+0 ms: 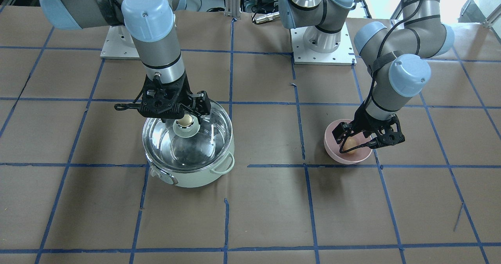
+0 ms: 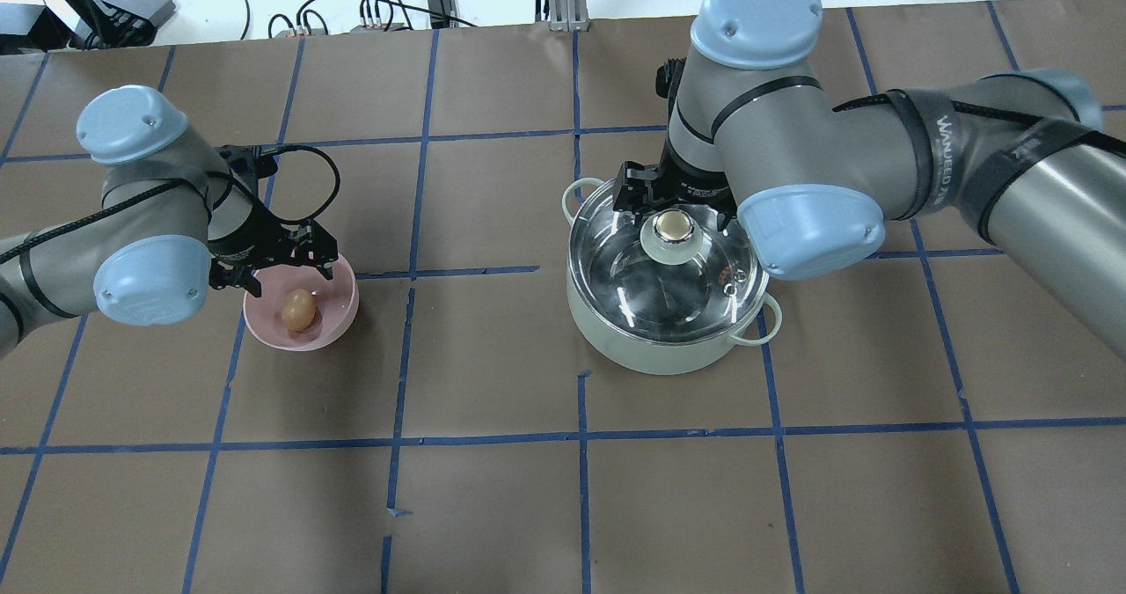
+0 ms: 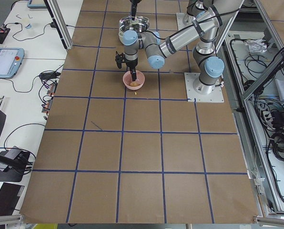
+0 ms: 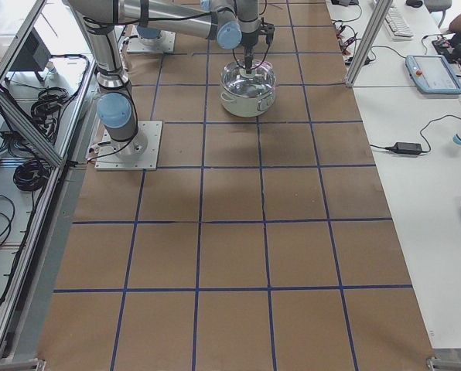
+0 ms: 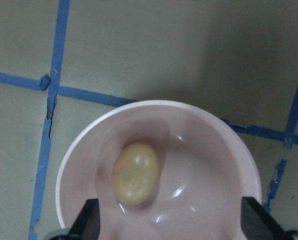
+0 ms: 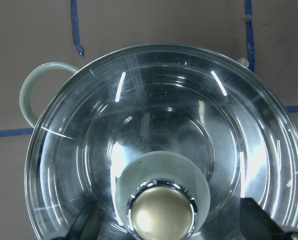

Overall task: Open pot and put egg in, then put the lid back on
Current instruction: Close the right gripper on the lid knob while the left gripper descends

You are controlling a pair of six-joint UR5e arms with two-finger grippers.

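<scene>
Table (image 2: 493,506) covered in brown paper, gridded with blue tape (image 2: 677,433), mint-green pot (image 2: 651,358) stood on the robot's right half, pink bowl (image 2: 341,305) sat well apart on the left half — two white base plates (image 1: 324,56) lay along the robot's edge

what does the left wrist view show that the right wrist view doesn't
Only the left wrist view: the egg lying loose in the pink bowl, with the left gripper open over the bowl. Only the right wrist view: the lid sitting on the pot, with the right gripper open over the golden knob. Both: the brown paper table crossed by blue tape, and two dark fingertips spread wide at the bottom corners.
</scene>
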